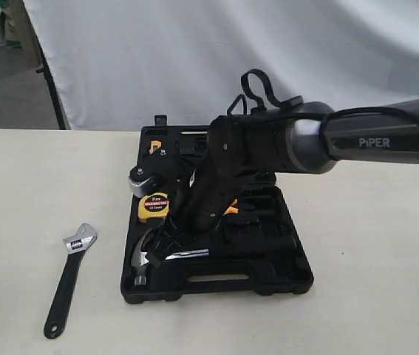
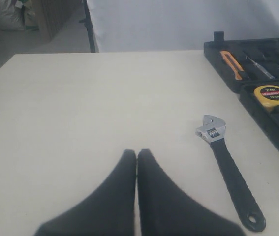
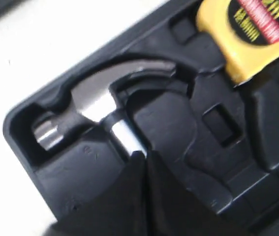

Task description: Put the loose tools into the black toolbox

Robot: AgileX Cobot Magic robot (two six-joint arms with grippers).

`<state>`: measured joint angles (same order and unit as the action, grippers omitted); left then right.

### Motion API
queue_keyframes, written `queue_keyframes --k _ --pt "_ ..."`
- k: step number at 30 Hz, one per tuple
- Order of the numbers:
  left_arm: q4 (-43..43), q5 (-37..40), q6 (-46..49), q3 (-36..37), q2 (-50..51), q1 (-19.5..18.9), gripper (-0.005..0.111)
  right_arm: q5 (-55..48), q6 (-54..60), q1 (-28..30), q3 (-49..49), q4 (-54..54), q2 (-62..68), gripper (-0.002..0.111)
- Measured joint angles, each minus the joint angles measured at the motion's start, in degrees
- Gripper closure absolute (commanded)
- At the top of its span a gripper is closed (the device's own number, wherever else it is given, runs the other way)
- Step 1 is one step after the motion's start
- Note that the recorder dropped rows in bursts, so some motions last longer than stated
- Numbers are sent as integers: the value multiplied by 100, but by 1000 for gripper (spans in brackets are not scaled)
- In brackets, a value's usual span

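Where the hammer [image 3: 94, 101] lies, the right hand [image 3: 140, 157] angles downward.

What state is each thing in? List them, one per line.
black toolbox: open, flat on the table.
hammer: head seated in a recess at the toolbox corner.
wrench: loose on the table, outside the toolbox.
tape measure: in the toolbox.
left gripper: shut, empty.
right gripper: shut, tips at the hammer's neck.
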<state>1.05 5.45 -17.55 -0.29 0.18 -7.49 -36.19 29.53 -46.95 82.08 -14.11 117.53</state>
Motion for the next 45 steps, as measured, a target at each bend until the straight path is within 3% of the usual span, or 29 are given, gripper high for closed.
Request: queue_keyframes --k 18,31,38,45 --pt "0 0 0 0 0 0 106 -151 0 0 107 -78 485 108" --pt "0 0 0 0 0 0 106 -332 -57 -12 340 180 -442 108" --pt "0 0 0 0 0 0 106 536 -107 27 -659 237 86 108" --pt "0 0 0 0 0 0 106 468 -283 115 -604 142 108 108"
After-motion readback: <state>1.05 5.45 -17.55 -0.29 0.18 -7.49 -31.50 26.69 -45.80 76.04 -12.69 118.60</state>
